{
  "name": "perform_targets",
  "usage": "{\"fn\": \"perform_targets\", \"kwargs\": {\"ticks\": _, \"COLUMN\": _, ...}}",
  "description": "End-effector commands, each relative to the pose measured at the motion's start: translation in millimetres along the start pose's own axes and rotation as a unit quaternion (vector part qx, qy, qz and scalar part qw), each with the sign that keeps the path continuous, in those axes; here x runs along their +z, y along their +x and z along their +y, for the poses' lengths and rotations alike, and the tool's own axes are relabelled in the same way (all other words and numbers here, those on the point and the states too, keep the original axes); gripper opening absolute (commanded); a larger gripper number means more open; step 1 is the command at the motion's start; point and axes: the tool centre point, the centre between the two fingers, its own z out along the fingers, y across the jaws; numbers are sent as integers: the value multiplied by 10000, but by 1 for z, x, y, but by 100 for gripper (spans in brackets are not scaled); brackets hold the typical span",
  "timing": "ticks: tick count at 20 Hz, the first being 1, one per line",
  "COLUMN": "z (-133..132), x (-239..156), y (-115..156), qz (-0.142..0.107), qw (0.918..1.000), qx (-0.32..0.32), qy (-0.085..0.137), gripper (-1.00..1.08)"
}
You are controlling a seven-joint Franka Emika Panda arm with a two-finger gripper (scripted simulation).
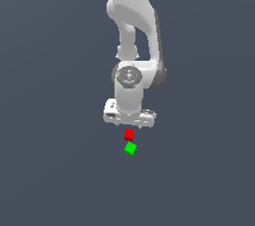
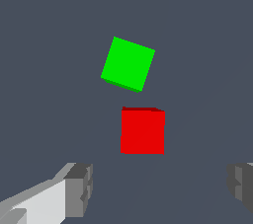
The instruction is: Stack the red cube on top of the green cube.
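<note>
The red cube (image 1: 129, 134) lies on the dark grey floor just below the white gripper (image 1: 129, 124) in the exterior view. The green cube (image 1: 130, 148) lies right beside it, on the side away from the arm, turned at an angle; a small gap separates them. In the wrist view the red cube (image 2: 142, 130) sits ahead of the gap between the two grey fingertips (image 2: 79, 188), with the green cube (image 2: 128, 64) beyond it. The gripper (image 2: 160, 186) is open wide and holds nothing; it hovers above the red cube.
The plain dark grey floor (image 1: 55, 160) surrounds the cubes. The white arm (image 1: 132, 31) rises behind the gripper to the top of the exterior view.
</note>
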Motion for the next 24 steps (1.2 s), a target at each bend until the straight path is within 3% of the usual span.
{"fn": "perform_targets", "kwargs": {"ticks": 1, "z": -2, "x": 9, "y": 6, "qz": 7, "qw": 10000, "qx": 59, "qy": -2, "gripper": 100}}
{"fn": "perform_targets", "kwargs": {"ticks": 13, "z": -5, "x": 23, "y": 13, "qz": 4, "qw": 9999, "qx": 119, "qy": -4, "gripper": 100}}
{"fn": "perform_targets", "kwargs": {"ticks": 24, "z": -5, "x": 68, "y": 13, "qz": 8, "qw": 9999, "qx": 127, "qy": -3, "gripper": 100}}
